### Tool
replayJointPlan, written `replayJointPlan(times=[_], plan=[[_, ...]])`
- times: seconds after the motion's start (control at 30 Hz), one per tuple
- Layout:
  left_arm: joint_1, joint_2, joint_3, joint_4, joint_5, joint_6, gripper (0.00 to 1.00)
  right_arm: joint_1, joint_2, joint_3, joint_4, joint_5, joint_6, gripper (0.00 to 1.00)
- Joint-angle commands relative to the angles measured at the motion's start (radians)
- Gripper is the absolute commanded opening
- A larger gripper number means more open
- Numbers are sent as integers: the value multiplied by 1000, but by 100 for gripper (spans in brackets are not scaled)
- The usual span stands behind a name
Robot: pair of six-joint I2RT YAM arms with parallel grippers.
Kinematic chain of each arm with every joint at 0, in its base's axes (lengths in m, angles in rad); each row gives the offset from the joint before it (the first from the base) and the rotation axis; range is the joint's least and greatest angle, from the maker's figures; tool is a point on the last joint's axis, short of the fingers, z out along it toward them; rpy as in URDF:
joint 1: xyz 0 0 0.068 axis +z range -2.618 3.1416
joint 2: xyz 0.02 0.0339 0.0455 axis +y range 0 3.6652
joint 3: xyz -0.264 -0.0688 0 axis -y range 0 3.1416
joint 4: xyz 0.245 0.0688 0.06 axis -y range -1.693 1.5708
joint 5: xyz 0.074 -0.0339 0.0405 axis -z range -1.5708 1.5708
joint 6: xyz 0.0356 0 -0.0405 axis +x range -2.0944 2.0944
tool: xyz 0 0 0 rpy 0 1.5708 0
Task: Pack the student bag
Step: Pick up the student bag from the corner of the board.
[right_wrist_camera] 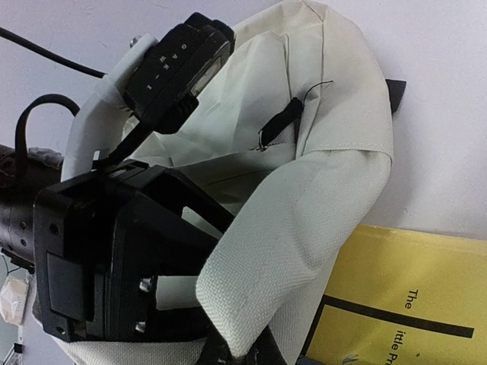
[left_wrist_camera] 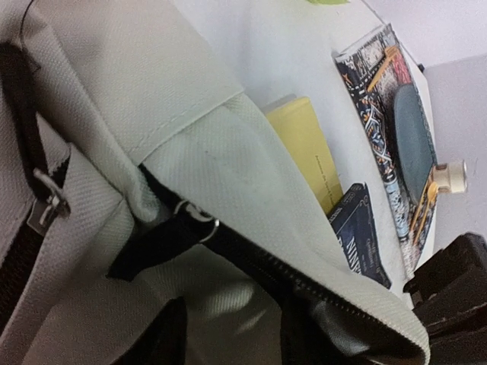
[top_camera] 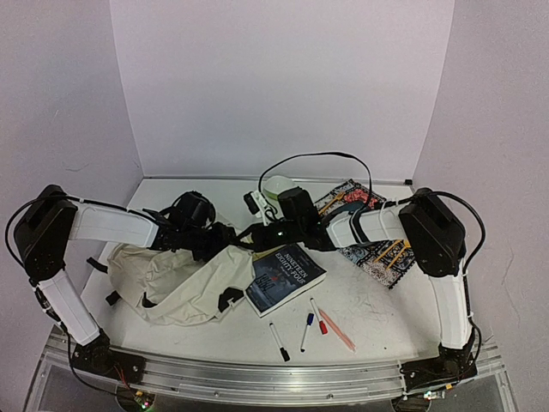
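Front edge of bench (top_camera: 377, 311), loose items: black marker (top_camera: 280, 341), blue marker (top_camera: 306, 331), red marker (top_camera: 318, 317) and pink stick (top_camera: 336, 330), lying near one another, none touching the bag.

Item 1: student bag (top_camera: 176, 281). Cream cloth with black straps and zip. It lies slumped on the left half of the bench, in front of the left arm. Long axis runs left to right across the bench. The left end lies flat; the right end rises toward the centre, where both claws meet. The left wrist view shows its zip line and a metal ring close up.

Item 2: dark blue paperback (top_camera: 286, 276), flat, just right of the bag and touching its raised end.

Item 3: yellow book (right_wrist_camera: 403, 304), flat, partly under the bag's cloth.

Item 4: patterned mat or cloth, far right, under the right forearm.

Left claw (top_camera: 223, 240): at the bag's raised end; cannot tell how wide it stands.

Right claw (top_camera: 257, 233): closed, pinching a fold of the bag's cloth.
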Motion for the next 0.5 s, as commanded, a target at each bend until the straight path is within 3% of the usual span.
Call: replayJointPlan(times=[0.0,0.13,0.4,0.47], plan=[[0,8,32,92,28,-1,24,5,-83,2,82,-17,-30,0],[34,-39,20,68,-25,35,0,4,-118,-27,35,53,-63,3],[74,-169,79,-67,-195,177,0,3,-146,-34,-72,206,-117,11],[80,-197,89,-89,-224,208,0,4,-146,-30,-91,240,-124,19]])
